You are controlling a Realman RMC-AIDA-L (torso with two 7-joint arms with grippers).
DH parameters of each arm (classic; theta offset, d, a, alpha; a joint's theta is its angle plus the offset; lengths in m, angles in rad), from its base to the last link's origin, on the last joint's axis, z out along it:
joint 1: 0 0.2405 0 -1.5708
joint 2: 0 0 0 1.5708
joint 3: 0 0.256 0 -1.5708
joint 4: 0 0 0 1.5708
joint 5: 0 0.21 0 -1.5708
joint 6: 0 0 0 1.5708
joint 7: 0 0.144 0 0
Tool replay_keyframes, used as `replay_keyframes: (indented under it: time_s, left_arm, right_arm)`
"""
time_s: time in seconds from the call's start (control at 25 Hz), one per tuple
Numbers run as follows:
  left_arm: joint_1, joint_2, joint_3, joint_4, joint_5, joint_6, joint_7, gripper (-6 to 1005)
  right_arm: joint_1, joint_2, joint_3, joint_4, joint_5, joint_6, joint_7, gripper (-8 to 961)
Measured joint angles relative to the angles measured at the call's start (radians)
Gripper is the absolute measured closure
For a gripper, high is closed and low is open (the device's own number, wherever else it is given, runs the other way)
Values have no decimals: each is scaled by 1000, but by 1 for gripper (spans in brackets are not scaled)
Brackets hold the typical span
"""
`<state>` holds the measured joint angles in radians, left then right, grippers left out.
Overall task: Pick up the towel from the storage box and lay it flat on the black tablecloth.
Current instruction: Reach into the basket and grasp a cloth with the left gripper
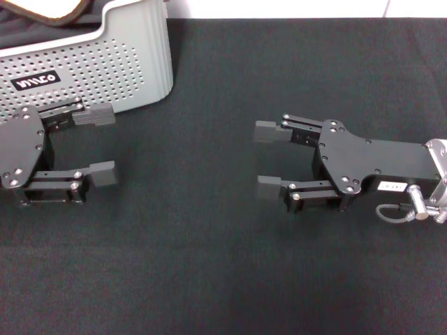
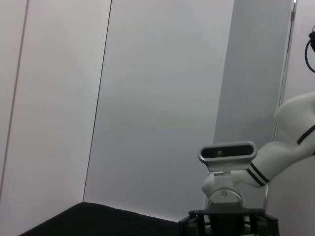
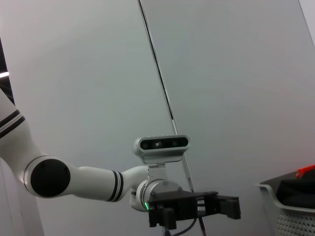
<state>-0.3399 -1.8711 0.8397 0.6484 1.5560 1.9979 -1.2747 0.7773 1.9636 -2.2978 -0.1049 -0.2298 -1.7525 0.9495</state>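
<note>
The light grey perforated storage box (image 1: 112,63) stands at the far left of the black tablecloth (image 1: 209,272). A pale towel (image 1: 35,8) with dark edging lies inside it, mostly cut off by the frame's edge. My left gripper (image 1: 103,144) hovers just in front of the box's front wall, open and empty. My right gripper (image 1: 267,159) is open over the middle of the cloth, facing the left one, with nothing between its fingers. The box rim (image 3: 288,189) also shows in the right wrist view.
Some dark fabric (image 1: 17,31) lies in the box beside the towel. A white strip (image 1: 293,8) borders the cloth's far edge. The wrist views mostly show grey wall panels and the opposite arm.
</note>
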Motion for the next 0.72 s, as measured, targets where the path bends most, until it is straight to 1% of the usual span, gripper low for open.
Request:
replay_keyframes:
  time_s: [0.2, 0.64, 0.72]
  left_arm:
    - [-8, 0, -1, -3, -1, -1, -39, 137]
    - [0, -8, -1, -3, 2, -1, -41, 167]
    - [-1, -12, -6, -1, -1, -1, -42, 172]
  right_arm:
    - [-6, 8, 0, -1, 0, 2, -21, 102]
    - [-10, 10, 0, -1, -2, 4, -27, 106]
    - [-18, 13, 12, 0, 2, 6, -36, 107]
